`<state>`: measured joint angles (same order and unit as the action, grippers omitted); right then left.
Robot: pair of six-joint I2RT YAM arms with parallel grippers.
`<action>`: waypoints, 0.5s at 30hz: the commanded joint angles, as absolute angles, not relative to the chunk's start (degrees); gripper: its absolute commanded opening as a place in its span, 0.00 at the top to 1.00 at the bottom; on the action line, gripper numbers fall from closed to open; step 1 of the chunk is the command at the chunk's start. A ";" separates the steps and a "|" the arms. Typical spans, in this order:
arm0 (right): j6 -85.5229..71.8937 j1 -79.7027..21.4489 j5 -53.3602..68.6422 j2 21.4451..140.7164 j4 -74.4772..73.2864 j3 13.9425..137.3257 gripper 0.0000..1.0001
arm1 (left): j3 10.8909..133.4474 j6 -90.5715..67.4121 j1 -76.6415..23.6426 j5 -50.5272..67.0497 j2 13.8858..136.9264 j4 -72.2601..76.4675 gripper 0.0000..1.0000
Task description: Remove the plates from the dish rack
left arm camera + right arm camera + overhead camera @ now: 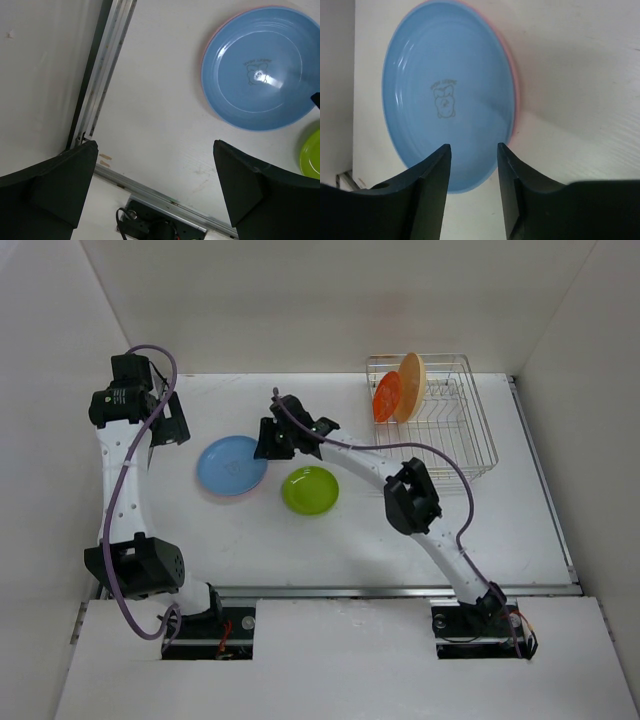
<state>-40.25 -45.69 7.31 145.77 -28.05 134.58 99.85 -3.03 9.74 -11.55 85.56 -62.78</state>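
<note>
Blue plate [445,95] sits on the pink plate [514,92], probably to stack them, while the right claw [473,149] above its rim is half open, holding nothing.

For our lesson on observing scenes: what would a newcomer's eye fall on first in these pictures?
A blue plate stacked on a pink plate lies left of centre on the table, a lime green plate just to its right. At the far right, an orange-red plate and a cream-yellow plate stand on edge in the wire dish rack. The right gripper hangs open over the blue plate's right edge.
</note>
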 commanded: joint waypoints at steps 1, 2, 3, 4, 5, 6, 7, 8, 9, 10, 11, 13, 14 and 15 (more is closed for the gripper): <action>-37.01 -46.85 6.60 144.94 -30.66 137.72 0.51 | 99.76 -2.81 9.67 -11.25 85.08 -62.49 0.00; -35.78 -46.85 5.98 144.32 -31.28 137.72 0.45 | 99.76 -2.81 9.67 -10.73 85.08 -63.01 0.00; -35.08 -46.85 4.58 143.45 -31.99 137.72 0.43 | 99.76 -2.81 9.67 -10.72 85.08 -63.02 0.00; -34.37 -46.85 3.87 141.09 -32.69 137.72 0.40 | 99.76 -2.81 9.67 -10.72 85.08 -63.02 0.00; -33.15 -46.85 3.87 139.59 -33.30 137.72 0.38 | 99.76 -2.81 9.67 -10.72 85.08 -63.02 0.00; -32.35 -46.24 3.17 137.83 -33.83 137.20 0.34 | 99.76 -2.29 9.67 -10.72 85.08 -63.02 0.00; -31.56 -45.45 2.56 135.81 -33.84 135.54 0.32 | 99.76 -2.29 9.67 -10.72 85.08 -63.02 0.00; -29.81 -44.92 1.94 131.35 -33.84 134.74 0.30 | 99.76 -2.29 9.67 -10.72 85.08 -63.02 0.00; -28.66 -44.30 1.06 129.05 -33.84 133.78 0.26 | 100.28 -2.29 9.67 -10.72 85.08 -63.02 0.00; -27.43 -42.99 -1.64 126.85 -33.32 132.99 0.24 | 100.28 -2.29 9.67 -10.72 85.08 -63.02 0.00; -26.12 -42.37 -3.50 122.91 -33.31 131.67 0.21 | 100.28 -2.29 9.67 -10.72 85.08 -63.02 0.00; -21.29 -40.09 -10.32 119.72 -33.92 131.13 0.13 | 100.28 -2.29 9.67 -10.20 85.08 -63.02 0.00; -19.88 -39.30 -12.98 118.58 -33.93 130.52 0.12 | 100.28 -2.29 9.67 -10.20 85.08 -63.02 0.00; -17.43 -38.33 -15.62 116.91 -34.80 130.52 0.12 | 100.28 -2.29 9.67 -9.67 85.08 -63.02 0.00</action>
